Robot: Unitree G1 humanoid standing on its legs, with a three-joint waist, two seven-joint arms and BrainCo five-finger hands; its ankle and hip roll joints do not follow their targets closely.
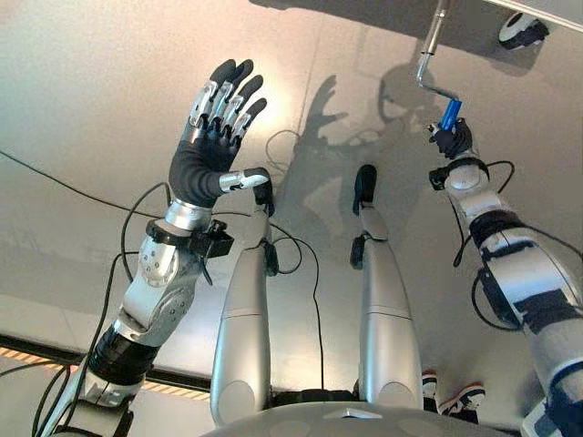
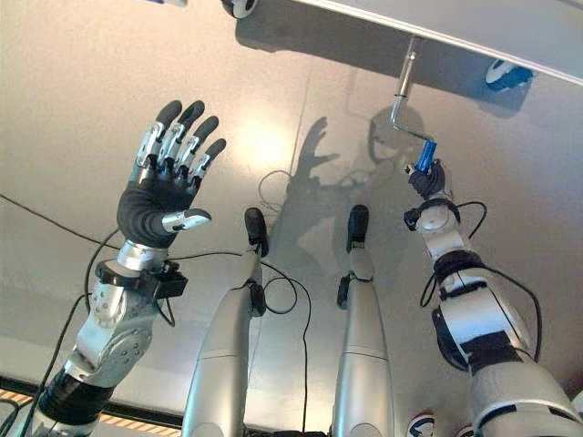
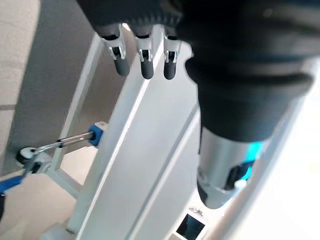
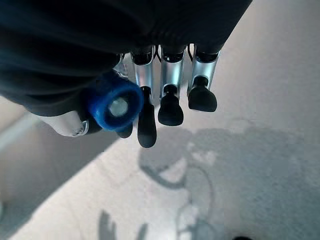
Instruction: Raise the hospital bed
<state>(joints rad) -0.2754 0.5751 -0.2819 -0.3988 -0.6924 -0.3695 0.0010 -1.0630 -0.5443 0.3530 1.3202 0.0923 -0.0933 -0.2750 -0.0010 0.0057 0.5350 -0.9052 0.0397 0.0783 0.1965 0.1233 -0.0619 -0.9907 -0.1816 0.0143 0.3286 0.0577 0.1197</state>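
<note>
1. Up in the upper right of the left eye view, the right hand (image 1: 453,140) reaches to the bed's crank (image 1: 428,55), a bent silver rod that hangs from the edge of the hospital bed (image 2: 474,27) along the top of the frame.
2. At the low end of that crank sits a blue handle (image 2: 424,157), and the right hand is wrapped about it. In the right wrist view the blue grip (image 4: 114,107) shows end-on, tucked between the dark cover and the curled fingers (image 4: 170,110), whose dark tips fold down just past it.
3. Over on the left side of both eye views, the left hand (image 2: 164,196) is held up in the air, palm out, fingers (image 1: 223,96) straight and slightly spread, thumb out to the side. It has hold of nothing and touches nothing.
4. From the left wrist view, the straight fingertips (image 3: 145,62) point past a pale white bed frame rail (image 3: 145,150) that runs slantwise through the middle of the frame; at the lower left of that view a silver rod with a blue end (image 3: 94,135) shows beside a castor wheel (image 3: 25,156).
5. Another castor (image 1: 521,32) of the bed shows in the top right corner of the left eye view, standing on the glossy beige floor (image 1: 82,100).
6. Well apart from each other, the two hands are on opposite sides of the scene.
</note>
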